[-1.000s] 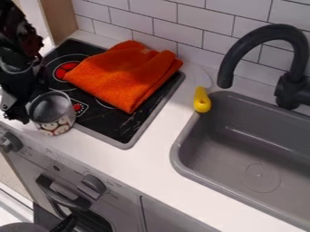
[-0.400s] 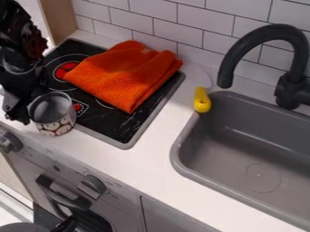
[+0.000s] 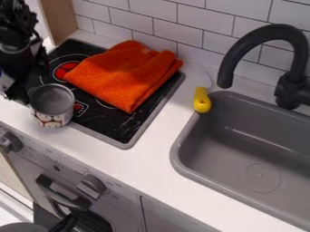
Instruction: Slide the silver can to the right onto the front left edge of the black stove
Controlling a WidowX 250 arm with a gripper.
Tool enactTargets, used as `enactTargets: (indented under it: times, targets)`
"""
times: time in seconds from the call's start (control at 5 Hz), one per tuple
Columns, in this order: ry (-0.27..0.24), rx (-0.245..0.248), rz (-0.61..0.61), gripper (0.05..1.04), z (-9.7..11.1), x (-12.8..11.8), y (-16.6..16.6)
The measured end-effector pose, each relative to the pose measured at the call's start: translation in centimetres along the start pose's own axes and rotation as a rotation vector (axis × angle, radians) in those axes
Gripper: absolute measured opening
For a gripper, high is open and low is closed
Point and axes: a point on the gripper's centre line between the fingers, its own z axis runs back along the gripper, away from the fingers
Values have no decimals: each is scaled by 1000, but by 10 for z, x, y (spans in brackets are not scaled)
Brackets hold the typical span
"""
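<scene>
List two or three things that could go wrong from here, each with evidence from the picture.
1. The black gripper is right beside the round, grey-lined cup with a patterned outside, so a sideways knock might tip the cup.

2. The cup is near the front edge of the white counter; pushed that way, it could fall.

3. The folded orange cloth lies across the black stovetop, so a cup sliding into it might catch.

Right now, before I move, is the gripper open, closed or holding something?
Gripper: right at the side of the patterned pot; whether it's open, closed or holding the pot, I can't tell.
</scene>
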Motion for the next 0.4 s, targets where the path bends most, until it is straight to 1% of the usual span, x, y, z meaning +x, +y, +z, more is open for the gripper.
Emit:
enactTargets:
  times: [0.2,0.4]
  targets:
    - [-5,7,-10,997,-7,14,-3]
    - [-18,23,-42,997,-13,20,3]
